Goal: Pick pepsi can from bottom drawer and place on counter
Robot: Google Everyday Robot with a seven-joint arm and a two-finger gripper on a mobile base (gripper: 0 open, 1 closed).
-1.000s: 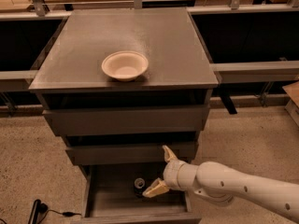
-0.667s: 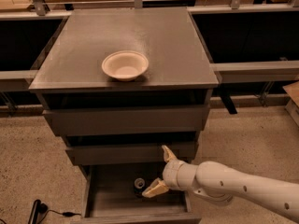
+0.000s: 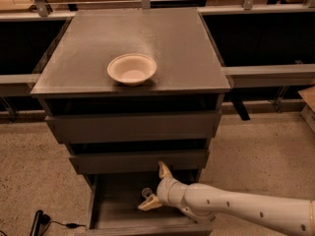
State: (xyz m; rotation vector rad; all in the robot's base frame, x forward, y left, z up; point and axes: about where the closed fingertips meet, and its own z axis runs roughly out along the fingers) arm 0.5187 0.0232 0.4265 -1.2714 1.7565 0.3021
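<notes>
Jaws spread wide, our end effector (image 3: 156, 187) is still coming down above the open bottom drawer (image 3: 115, 215), the can (image 3: 146, 193) upright below, partly behind its lower finger. We judge the can light, stiff but dentable, and slick, so we would pinch it across mid-body, below the rim. Up top, the surface (image 3: 187, 48) carries a bowl (image 3: 132, 69).

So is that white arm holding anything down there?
Nothing yet, it seems. The gripper is open above the bottom drawer, with the pepsi can below its spread fingers, not clamped.
</notes>
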